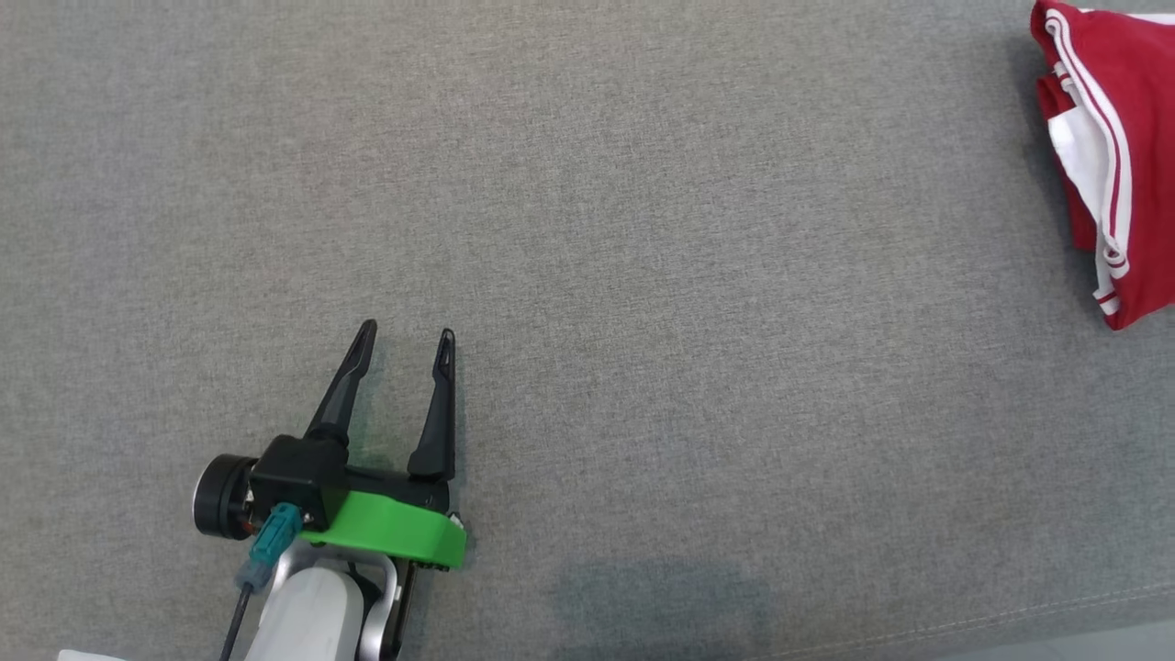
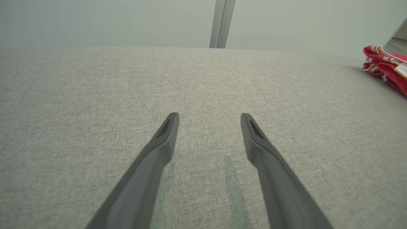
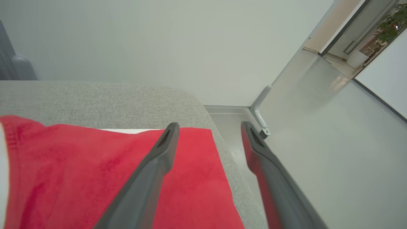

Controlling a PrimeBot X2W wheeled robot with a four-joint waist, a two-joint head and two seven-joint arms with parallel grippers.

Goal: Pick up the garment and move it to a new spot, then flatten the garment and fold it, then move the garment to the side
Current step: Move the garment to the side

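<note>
Both pairs of jaws stand wide apart with nothing between them. The left gripper (image 1: 408, 329) sits at the lower left of the head view. Its two long dark fingers (image 1: 341, 390) point up and slightly right across the grey woven fabric surface (image 1: 643, 275). Behind them come a black body, a bright green plastic wrist bracket (image 1: 390, 528), a teal cable plug (image 1: 275, 542) and the pale white forearm (image 1: 312, 615), which rises from the bottom edge. In the left wrist view the left gripper (image 2: 209, 115) lies low over the grey cloth (image 2: 95, 95), nearly level with it. Faint greenish shadows fall beneath the fingers.

The folded red garment with white stripes (image 1: 1124, 138) lies at the upper right edge of the head view, well apart from the left gripper and partly cut off by the frame. The left wrist view catches it as a small red and white bundle (image 2: 386, 65) at the far right of the surface, beside a pale wall with a vertical grey post (image 2: 222, 22).

The right gripper (image 3: 209, 124) hangs just above the garment (image 3: 95, 178). One finger crosses the red cloth, and the other reaches past the rounded corner of the surface (image 3: 95, 98), over the glossy grey floor (image 3: 318, 143). That finger's inner face carries a red reflection. Whether either finger touches the cloth cannot be told. The garment lies right at that corner.
</note>
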